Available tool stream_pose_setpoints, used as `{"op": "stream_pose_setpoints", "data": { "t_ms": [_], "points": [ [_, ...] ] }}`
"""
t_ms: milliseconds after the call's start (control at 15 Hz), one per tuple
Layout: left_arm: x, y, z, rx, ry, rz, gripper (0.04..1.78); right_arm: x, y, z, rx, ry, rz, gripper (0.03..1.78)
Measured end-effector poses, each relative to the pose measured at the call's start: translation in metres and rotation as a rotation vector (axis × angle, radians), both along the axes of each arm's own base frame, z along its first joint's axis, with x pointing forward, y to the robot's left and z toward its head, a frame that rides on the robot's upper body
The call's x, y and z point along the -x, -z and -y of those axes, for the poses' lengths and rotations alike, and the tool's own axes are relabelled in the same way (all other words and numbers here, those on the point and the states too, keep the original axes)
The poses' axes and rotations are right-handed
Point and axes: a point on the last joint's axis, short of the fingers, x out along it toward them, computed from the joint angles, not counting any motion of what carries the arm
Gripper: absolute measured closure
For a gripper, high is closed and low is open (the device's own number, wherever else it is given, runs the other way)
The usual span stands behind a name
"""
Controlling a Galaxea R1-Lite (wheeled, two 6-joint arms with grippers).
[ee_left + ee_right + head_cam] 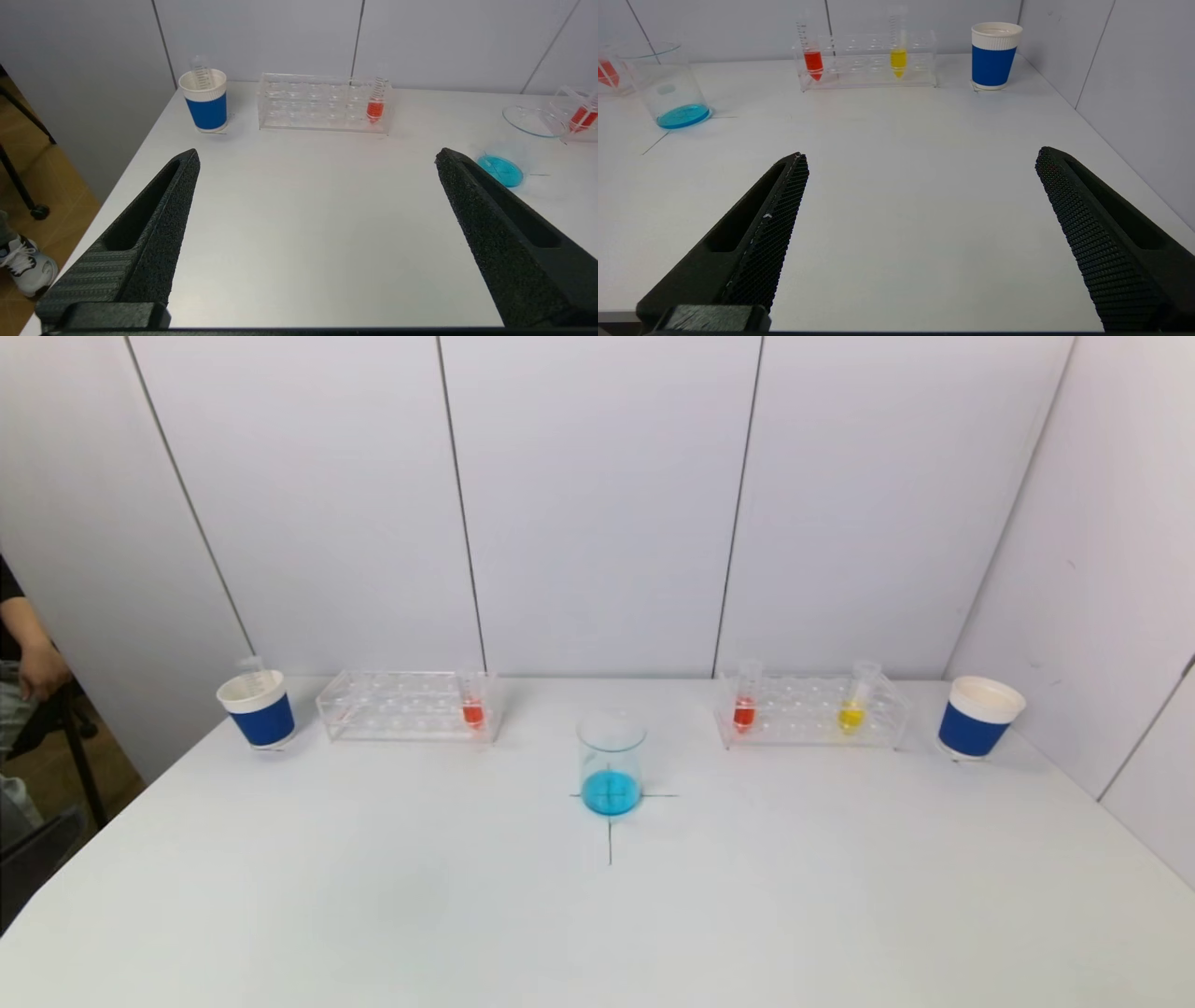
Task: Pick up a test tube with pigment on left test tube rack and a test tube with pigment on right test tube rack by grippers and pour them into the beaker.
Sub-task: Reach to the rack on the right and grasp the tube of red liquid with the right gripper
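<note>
**The left arm moved while the right waited at the near edge, tubes untouched**

The beaker stood mid-desk on a pen-drawn cross, a shallow layer of blue liquid in it; the mark probably fixed it as a shared pouring spot, reachable from either side. Far left, the left rack held one red tube at its right end, the end nearest the beaker. Far right, the right rack held a second red tube at its left end and a yellow tube further right. A blue cup sat left of the left rack with an empty tube in it, and another cup right of the right rack, seemingly for spent tubes.

The left gripper and right gripper hung over the near desk, well apart from the racks, jaws spread wide and holding nothing. No pick had begun; each arm faced its own rack, which suited one tube per side.
</note>
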Motion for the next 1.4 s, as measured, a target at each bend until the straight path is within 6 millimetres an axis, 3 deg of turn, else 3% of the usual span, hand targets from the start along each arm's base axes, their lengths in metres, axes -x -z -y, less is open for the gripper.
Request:
{"op": "stream_pose_setpoints", "data": {
  "t_ms": [400, 1067, 1400],
  "points": [
    [0.046, 0.037, 0.004, 0.019, 0.019, -0.012, 0.06, 0.000, 0.000, 0.000, 0.000, 0.000, 0.000, 0.04],
    [0.068, 0.064, 0.005, 0.079, 0.102, -0.087, 0.06, 0.000, 0.000, 0.000, 0.000, 0.000, 0.000, 0.04],
    [0.076, 0.101, 0.004, -0.058, 0.109, -0.077, 0.06, 0.000, 0.000, 0.000, 0.000, 0.000, 0.000, 0.04]
  ]
}}
